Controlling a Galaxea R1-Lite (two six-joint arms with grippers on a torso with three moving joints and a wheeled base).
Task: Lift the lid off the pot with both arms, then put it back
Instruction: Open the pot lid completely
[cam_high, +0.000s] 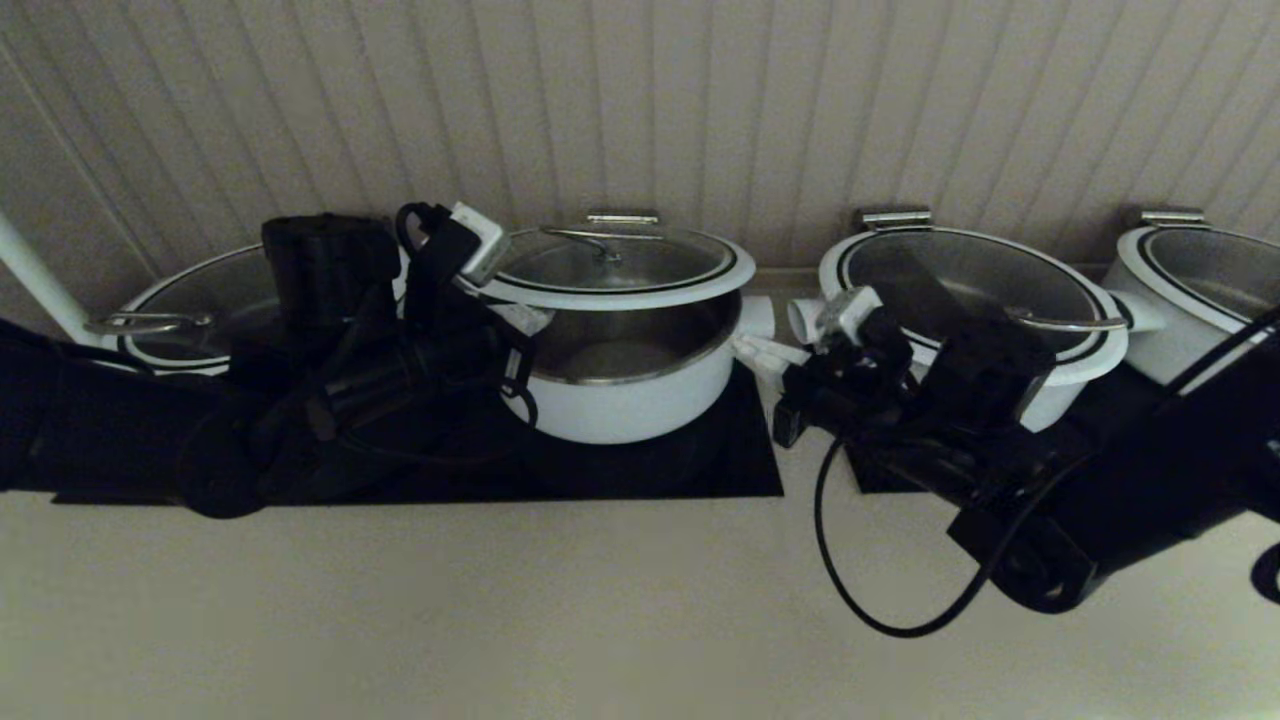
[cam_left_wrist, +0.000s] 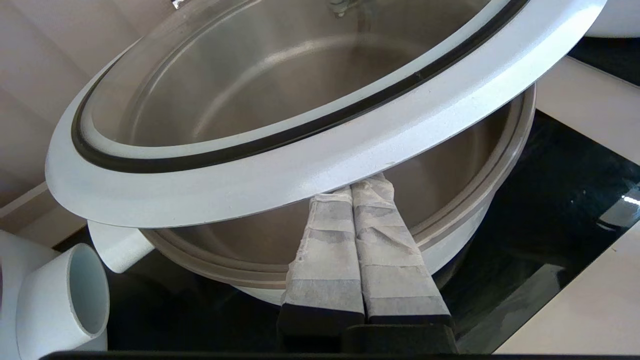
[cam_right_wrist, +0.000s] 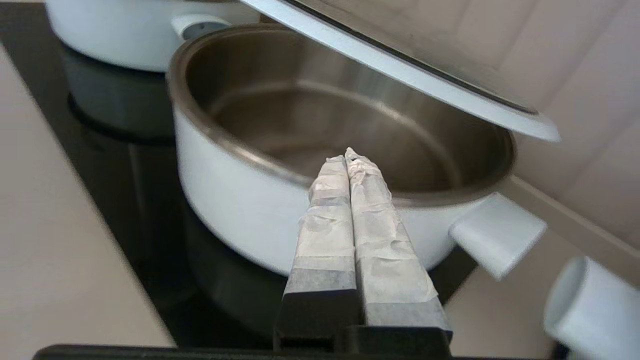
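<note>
the lid (cam_high: 615, 268) is seen raised above the pot (cam_high: 625, 385), tilted, with its far edge nearer the pot's rim and its near side lifted so that the steel inner bowl is exposed beneath it. the pot is set on a black cooktop panel (cam_high: 740, 450) let into the pale tabletop (cam_high: 500, 600), roughly at twelve o'clock from the robot. the left hand (cam_left_wrist: 357, 189) is found at about nine o'clock of the pot, under the lid's broad white rim; its two taped fingers (cam_left_wrist: 325, 250) are pressed together, and their tips are met by the underside of the rim, so the lid is carried on top of them rather than clamped between them. the right hand (cam_right_wrist: 347, 156) is placed at about three o'clock of the pot, just outside its wall and beside the stubby white handle (cam_right_wrist: 495, 232); its taped fingers are likewise closed against each other with nothing between them, and the lid's rim is seen well above and beyond their tips, apart from them. a second lidded pot (cam_high: 985, 300) is stood at the right of the row, a third (cam_high: 1190, 290) further right, and another lidded pot (cam_high: 190, 310) is partly hidden behind the left arm.
</note>
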